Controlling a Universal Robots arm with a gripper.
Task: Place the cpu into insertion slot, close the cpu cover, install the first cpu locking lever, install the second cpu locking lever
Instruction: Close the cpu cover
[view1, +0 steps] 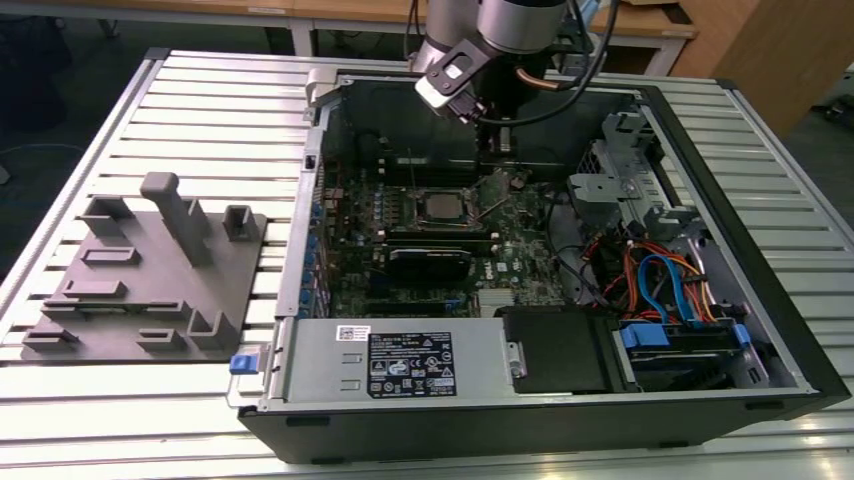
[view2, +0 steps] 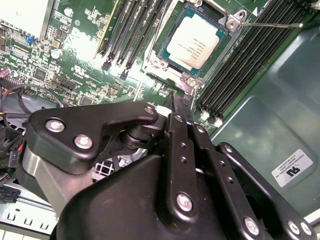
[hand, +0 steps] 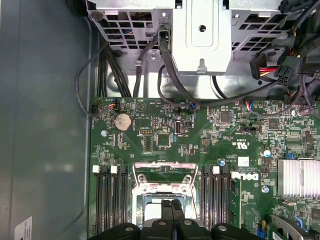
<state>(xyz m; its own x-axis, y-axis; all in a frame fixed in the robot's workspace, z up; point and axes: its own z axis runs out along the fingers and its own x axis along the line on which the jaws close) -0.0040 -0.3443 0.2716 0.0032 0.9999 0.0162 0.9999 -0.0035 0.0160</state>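
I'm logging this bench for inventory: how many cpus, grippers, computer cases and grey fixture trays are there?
cpu: 1
gripper: 1
computer case: 1
grey fixture tray: 1
Total: 4

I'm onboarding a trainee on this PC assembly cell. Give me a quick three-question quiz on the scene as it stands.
1. True or false: the cpu lies in the slot.
2. The end effector is: A wide open, B shut, C gripping a cable.
3. Fill in: in the first wrist view, long black memory slots run along ___ sides of the slot.

Key: 1 true; 2 B; 3 both.
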